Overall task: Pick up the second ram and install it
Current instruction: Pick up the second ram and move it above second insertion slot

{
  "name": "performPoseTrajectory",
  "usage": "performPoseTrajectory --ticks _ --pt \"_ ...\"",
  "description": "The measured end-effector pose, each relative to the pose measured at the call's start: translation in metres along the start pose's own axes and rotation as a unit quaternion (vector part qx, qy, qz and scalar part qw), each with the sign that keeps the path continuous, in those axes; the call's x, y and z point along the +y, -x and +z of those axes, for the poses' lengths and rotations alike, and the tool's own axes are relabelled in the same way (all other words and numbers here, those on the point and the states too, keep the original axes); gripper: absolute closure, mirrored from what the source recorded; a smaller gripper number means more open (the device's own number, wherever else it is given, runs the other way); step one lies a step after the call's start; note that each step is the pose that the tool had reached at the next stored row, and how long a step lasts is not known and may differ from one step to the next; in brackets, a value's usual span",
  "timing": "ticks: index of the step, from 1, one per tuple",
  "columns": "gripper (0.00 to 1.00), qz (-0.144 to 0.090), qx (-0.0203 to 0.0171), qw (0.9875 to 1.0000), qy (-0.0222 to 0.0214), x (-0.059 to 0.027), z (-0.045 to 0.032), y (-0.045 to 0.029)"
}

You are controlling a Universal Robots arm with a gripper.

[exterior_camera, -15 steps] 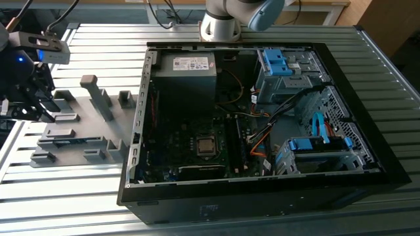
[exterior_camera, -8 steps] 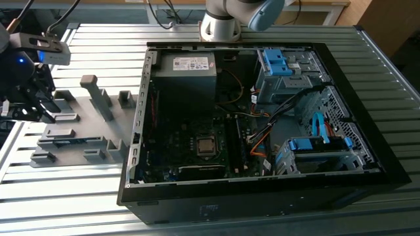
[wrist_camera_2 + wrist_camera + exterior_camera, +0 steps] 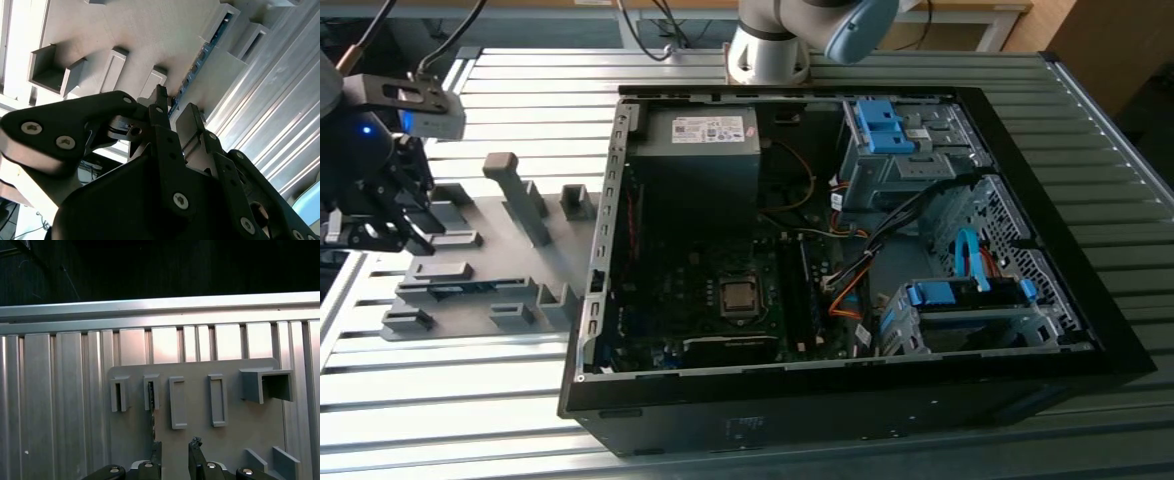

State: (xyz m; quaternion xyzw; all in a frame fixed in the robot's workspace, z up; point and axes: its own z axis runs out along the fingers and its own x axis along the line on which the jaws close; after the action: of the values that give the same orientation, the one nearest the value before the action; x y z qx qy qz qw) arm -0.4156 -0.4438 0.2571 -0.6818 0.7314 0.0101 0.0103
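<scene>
In the tray (image 3: 95,25), the second ram (image 3: 203,53) points toward the gripper (image 3: 175,112).

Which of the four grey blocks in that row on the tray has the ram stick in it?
The slotted block beside the two longer closed blocks: the second ram runs from its slot toward the gripper.
</scene>
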Motion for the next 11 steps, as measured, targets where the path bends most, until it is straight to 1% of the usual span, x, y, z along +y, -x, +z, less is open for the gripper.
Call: performPoseTrajectory --ticks 5,11 --pt "0.65 -0.001 -0.0001 1.0000 -0.0001 -0.0003 0.0056 -0.0037" --pt "0.65 -0.013 0.0000 0.9999 0.0003 -0.0003 0.0113 -0.0044"
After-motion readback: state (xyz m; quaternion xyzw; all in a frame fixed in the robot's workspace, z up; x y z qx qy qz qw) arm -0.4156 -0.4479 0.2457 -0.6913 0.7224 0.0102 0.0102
